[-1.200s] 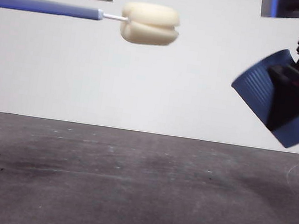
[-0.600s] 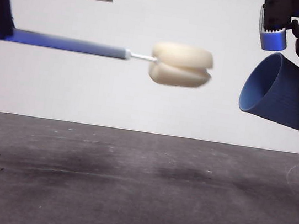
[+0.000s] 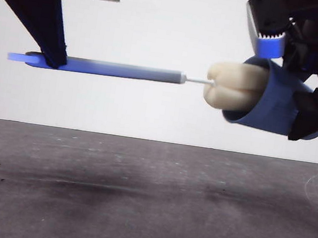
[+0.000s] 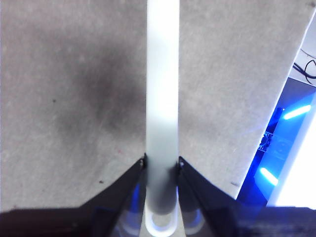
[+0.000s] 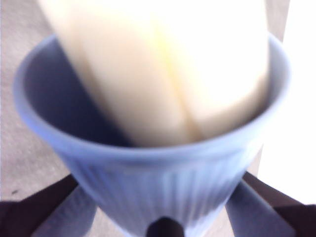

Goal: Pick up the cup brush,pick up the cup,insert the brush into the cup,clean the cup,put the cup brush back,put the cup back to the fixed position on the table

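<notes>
Here the left gripper (image 4: 161, 165) clamps the cup brush (image 3: 118, 70), its lobed sponge inside the ribbed cup (image 3: 273, 105) the right gripper (image 5: 160, 197) grips.

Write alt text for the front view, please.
The cream sponge head of the cup brush is entering the mouth of the tilted blue cup, both held above the table. The left claw grips the handle; the right claw holds the cup.

Sponge head (image 3: 230, 86) half hidden inside cup (image 3: 274, 102).
</notes>
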